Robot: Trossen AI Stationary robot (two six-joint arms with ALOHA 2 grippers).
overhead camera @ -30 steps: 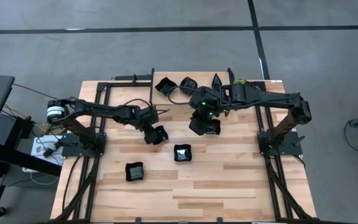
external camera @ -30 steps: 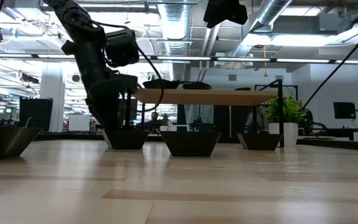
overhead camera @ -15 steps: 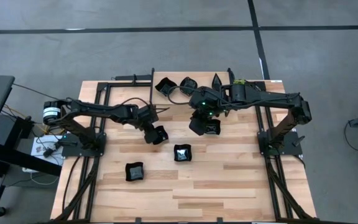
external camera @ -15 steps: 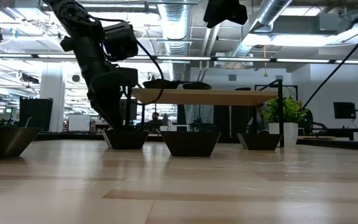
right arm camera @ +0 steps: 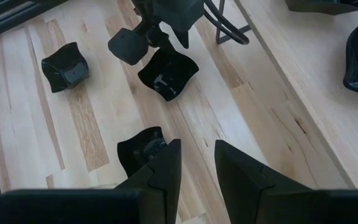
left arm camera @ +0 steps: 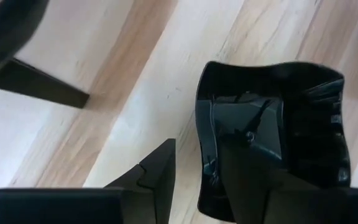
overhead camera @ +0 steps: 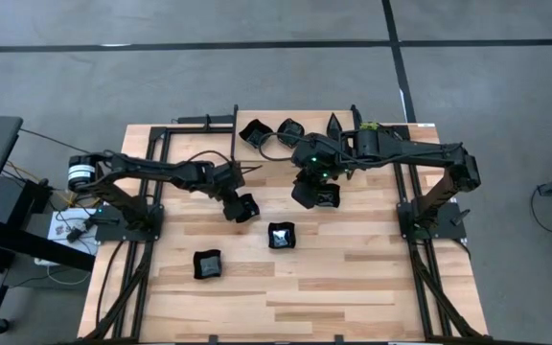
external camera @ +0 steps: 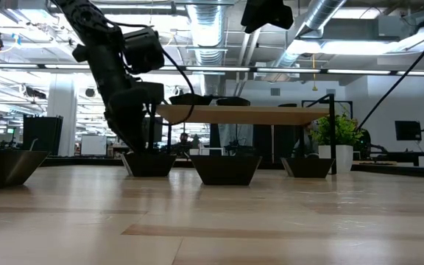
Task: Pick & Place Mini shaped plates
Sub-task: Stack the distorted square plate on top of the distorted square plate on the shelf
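Left pincer (left arm camera: 194, 180) straddles the near rim of a square plate (overhead camera: 246, 207) on the tabletop (overhead camera: 353, 287), one finger inside, one outside, not visibly clamped. Right pincer (overhead camera: 307, 195) hangs part-open and empty above another square plate (overhead camera: 327, 195). Neither plate has a long axis; both sit rim-up, the left one skewed to the board lines, the right one about square to them.
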